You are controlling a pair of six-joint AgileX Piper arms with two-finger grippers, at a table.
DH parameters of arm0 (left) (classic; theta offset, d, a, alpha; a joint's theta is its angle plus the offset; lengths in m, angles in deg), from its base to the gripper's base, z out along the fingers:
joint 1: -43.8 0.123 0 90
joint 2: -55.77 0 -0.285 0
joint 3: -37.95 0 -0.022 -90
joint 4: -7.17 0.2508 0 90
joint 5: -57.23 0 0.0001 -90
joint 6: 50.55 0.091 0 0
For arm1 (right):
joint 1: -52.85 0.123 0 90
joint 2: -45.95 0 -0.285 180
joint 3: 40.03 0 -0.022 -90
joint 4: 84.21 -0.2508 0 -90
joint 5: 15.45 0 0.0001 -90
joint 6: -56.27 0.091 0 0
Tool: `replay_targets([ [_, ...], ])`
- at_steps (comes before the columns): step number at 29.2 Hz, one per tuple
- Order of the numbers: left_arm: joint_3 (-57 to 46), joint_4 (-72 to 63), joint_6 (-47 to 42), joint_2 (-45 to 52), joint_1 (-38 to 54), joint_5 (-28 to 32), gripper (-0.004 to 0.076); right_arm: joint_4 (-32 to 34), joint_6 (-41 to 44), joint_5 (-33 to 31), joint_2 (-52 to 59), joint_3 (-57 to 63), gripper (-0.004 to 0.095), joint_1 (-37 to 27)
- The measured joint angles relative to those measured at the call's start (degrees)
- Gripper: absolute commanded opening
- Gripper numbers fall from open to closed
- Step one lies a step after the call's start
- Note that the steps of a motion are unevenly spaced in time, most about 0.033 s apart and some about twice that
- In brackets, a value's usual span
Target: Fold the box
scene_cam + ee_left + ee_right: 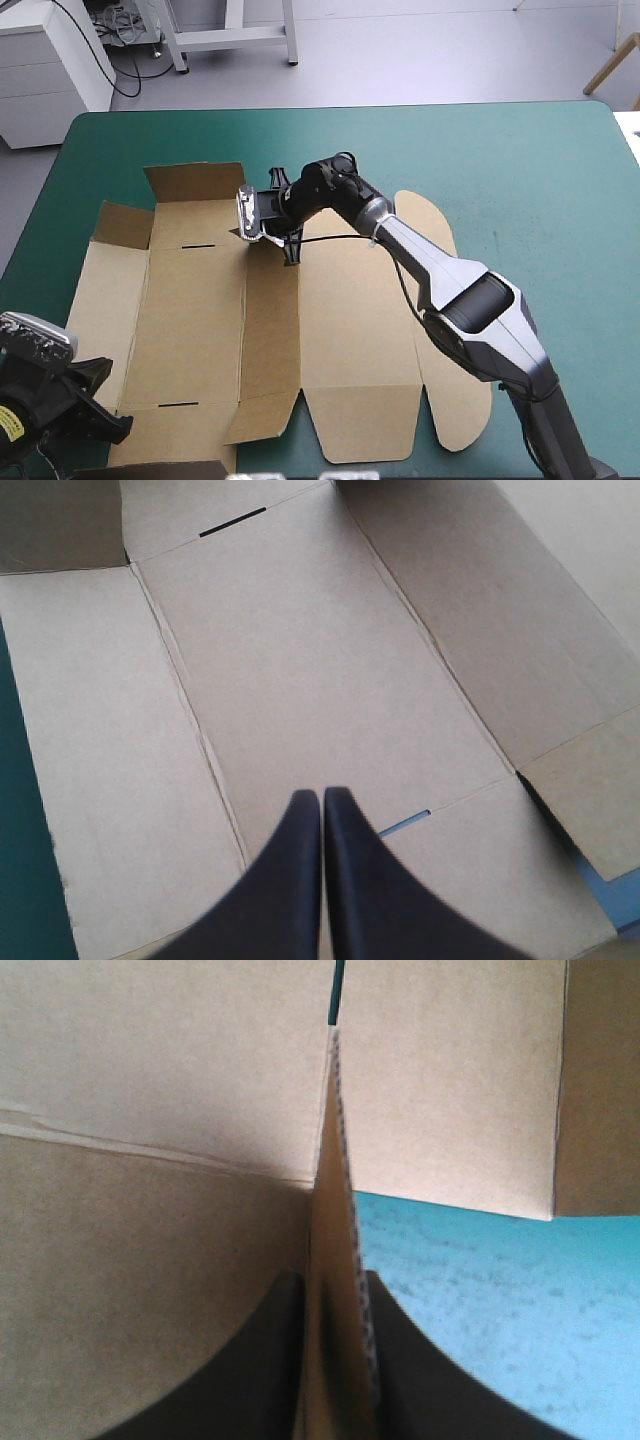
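The teal-green bench [500,160] carries the brown box [200,320], largely flat, left of centre. The right tool [335,1290] holds its slightly parted fingers around the edge of a raised wall [272,300], seemingly to fold it upright. The left tool [322,798] hangs closed and empty.

Bright, even light lay over the table [520,160]; on the box [190,320], the raised middle wall stood darker, shaded on 1 face.

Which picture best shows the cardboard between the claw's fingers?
The right wrist view: an edge of the box stands loose between the right claw's parted fingers. The high view shows that claw from afar; the left wrist view shows only flat panels.
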Motion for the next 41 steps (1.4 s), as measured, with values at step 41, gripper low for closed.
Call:
replay_targets([
  [41,0.02,0.48,-0.84,0.0,0.0,0.0,-0.001,14.52,54.4,-17.42,55.63,44.07,0.0182,-47.69],
])
